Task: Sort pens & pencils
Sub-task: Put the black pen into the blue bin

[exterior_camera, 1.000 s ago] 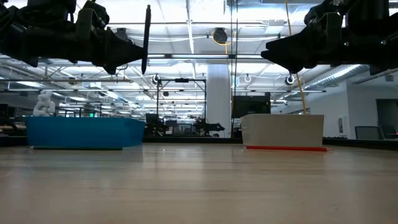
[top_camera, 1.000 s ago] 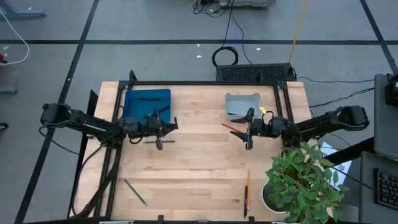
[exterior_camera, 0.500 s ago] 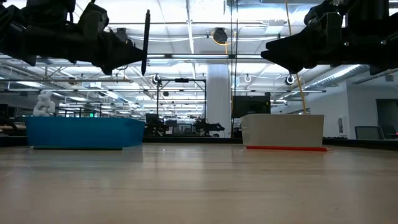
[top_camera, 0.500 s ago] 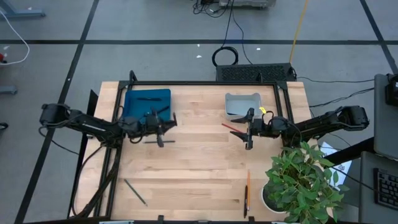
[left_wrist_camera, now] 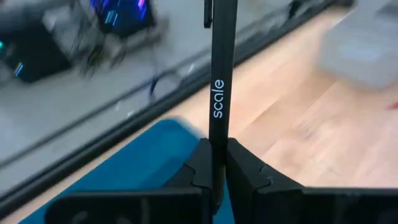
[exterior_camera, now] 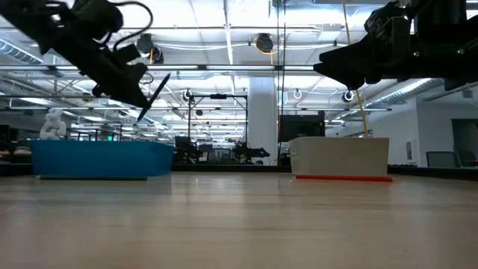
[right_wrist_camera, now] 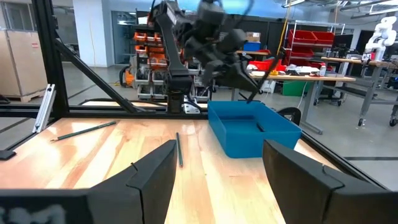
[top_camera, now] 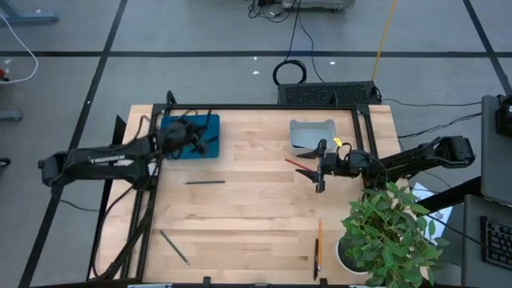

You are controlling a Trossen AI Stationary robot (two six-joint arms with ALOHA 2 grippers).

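Note:
My left gripper [top_camera: 194, 138] hovers over the blue tray [top_camera: 211, 122] at the far left, shut on a black pen [exterior_camera: 154, 93] printed "scale" [left_wrist_camera: 217, 99]. A dark grey-green pencil [top_camera: 206, 182] lies flat on the wood in front of the blue tray. The red pencil [top_camera: 297, 164] lies in front of the grey tray [top_camera: 312, 128]. The orange pencil [top_camera: 318, 244] and a dark pencil [top_camera: 174, 246] lie near the near edge. My right gripper [top_camera: 322, 170] waits open and level beside the grey tray, touching nothing. My left gripper pinches the black pen's shaft [left_wrist_camera: 216, 146] between its two fingers, which lie across it. Most of the pen sticks out past the fingertips. The pen is lifted clear above the blue tray and slants, as the low view shows.
A potted plant [top_camera: 392, 232] fills the near right corner, close to the orange pencil. The blue tray [right_wrist_camera: 249, 134] holds at least one dark stick [right_wrist_camera: 260, 127]. A black frame runs along the table's far and left edges. Bare wood lies between the two trays.
My left arm has swung from the table's middle left toward the far edge and now stands over the blue tray, carrying the pen with it. The pen, upright before, now slants. The gripper has stayed shut on it. The right arm has kept still.

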